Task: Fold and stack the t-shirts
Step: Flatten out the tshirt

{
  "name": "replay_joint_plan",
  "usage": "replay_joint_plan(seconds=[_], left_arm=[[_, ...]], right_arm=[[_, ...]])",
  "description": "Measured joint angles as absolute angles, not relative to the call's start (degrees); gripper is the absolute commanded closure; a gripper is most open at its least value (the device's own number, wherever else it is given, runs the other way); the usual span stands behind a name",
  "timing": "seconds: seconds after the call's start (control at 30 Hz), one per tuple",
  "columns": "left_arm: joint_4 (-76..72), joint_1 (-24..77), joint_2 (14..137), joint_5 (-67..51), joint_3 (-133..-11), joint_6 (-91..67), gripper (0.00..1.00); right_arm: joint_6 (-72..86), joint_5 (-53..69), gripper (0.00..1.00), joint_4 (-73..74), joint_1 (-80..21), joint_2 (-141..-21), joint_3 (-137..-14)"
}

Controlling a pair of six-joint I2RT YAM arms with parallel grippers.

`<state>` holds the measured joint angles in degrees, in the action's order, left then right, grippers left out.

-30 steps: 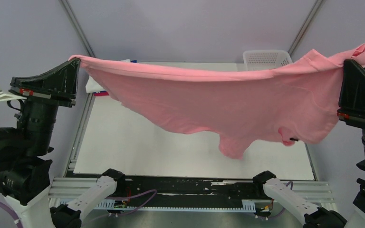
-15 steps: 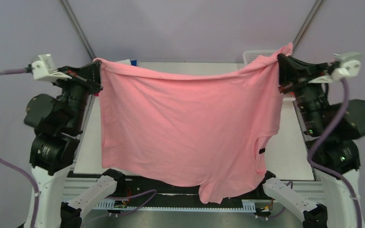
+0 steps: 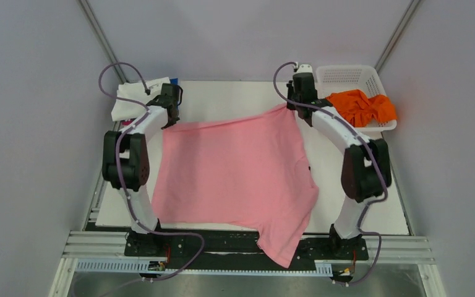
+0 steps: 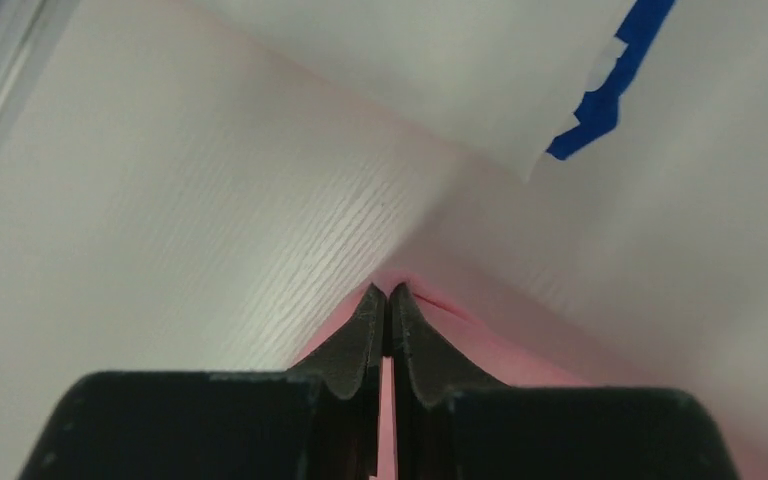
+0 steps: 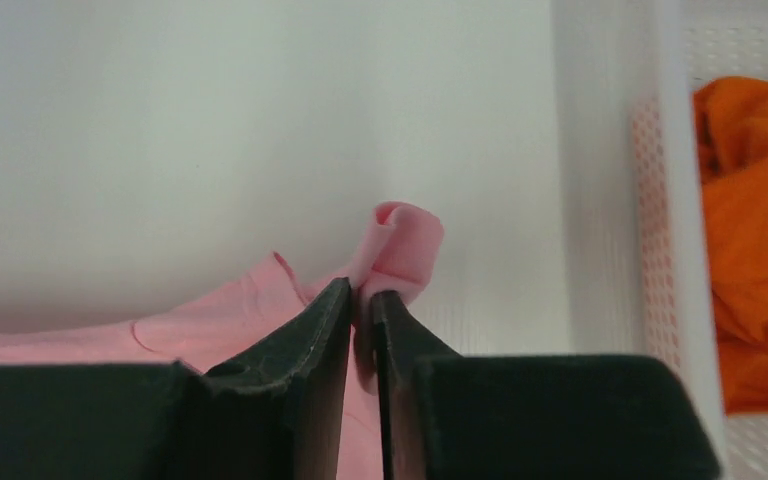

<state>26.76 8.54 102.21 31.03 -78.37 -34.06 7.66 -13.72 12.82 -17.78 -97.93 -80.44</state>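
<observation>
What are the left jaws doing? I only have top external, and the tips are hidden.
Observer: In the left wrist view, the left gripper has its jaws shut on a corner of the pink shirt.
Operator: Right side?
Observer: In the right wrist view, the right gripper is also shut on the shirt, with a small roll of pink cloth sticking up past the tips.
Operator: Anything close to the left tips?
Observer: A white sheet with a blue strip on its edge lies beyond the tips and apart from them. I can't tell whether it is cloth or paper.
</observation>
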Motion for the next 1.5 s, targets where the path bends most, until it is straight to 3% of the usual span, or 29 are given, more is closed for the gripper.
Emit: replay_joint_plan(seconds=[0.03,0.1,0.13,0.23,0.37,0.7,0.97,1.5], left_arm=[[27.59,7.9,106.98,30.35,-80.66,-34.54,0.47],[29.32,7.38,113.75,29.17,-85.27,-34.68,0.07],[30.55,7.38,116.25,28.58,-88.2,-35.27,0.02],[31.44,7.53,118.08,26.5,-93.56,-35.53,0.0],[29.78,7.64,114.19,22.7,-94.45,-35.73,0.0],[27.94,8.12,99.39,9.28,-78.56,-36.23,0.0],[24.23,8.91,94.65,-1.19,-65.14,-36.18,0.0],[22.41,4.75,97.43,0.58,-58.24,-37.76,0.0]], right_arm=[[8.19,-13.34,0.32,13.52,-17.45,-102.63,-83.02],[9.04,-12.73,0.03,14.74,-16.84,-112.68,-91.02],[9.28,-12.56,0.0,15.44,-16.69,-116.46,-94.89],[9.56,-11.35,0.0,17.02,-16.4,-120.53,-100.27],[11.09,-9.06,0.0,16.73,-16.36,-116.22,-97.65],[19.92,0.14,0.0,17.32,-15.92,-92.18,-68.36],[23.79,4.82,0.0,20.73,-14.81,-83.31,-54.26],[26.55,7.42,0.0,21.82,-13.93,-83.37,-52.23]])
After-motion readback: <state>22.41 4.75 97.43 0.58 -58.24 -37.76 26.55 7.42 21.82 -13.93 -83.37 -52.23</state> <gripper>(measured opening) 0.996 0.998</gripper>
